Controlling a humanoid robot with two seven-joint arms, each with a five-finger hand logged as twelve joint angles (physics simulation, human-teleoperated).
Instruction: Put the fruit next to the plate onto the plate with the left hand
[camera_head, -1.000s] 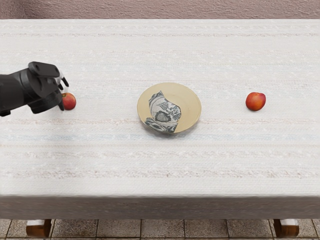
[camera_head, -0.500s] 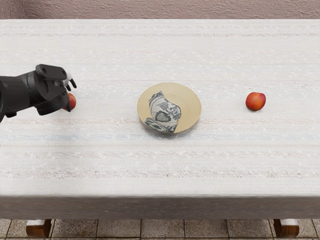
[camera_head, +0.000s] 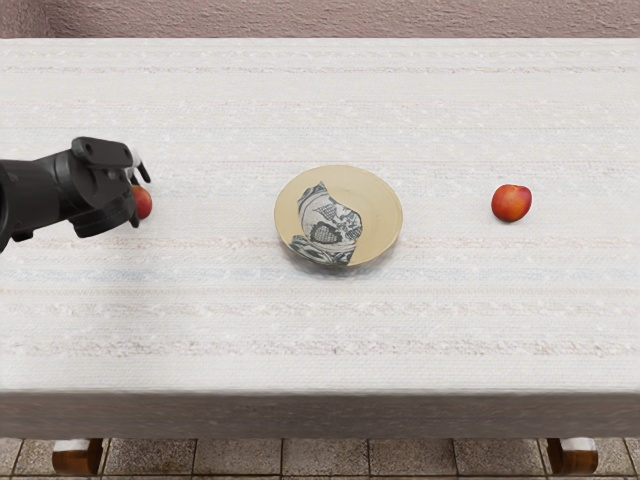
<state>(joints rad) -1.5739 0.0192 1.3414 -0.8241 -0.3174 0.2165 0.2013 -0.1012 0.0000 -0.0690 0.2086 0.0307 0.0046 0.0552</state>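
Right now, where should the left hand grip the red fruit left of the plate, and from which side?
Around the middle of the red fruit, from its left and slightly above. It is small and round, so shape favours no side, but the left hand sits right at its left, hiding most of it.

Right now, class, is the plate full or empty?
Empty. The plate shows only its painted pattern; the right fruit lies apart, the left fruit by the left hand.

Left hand (camera_head: 100, 187) partly hides fruit (camera_head: 144, 203); plate (camera_head: 386, 208) apart.
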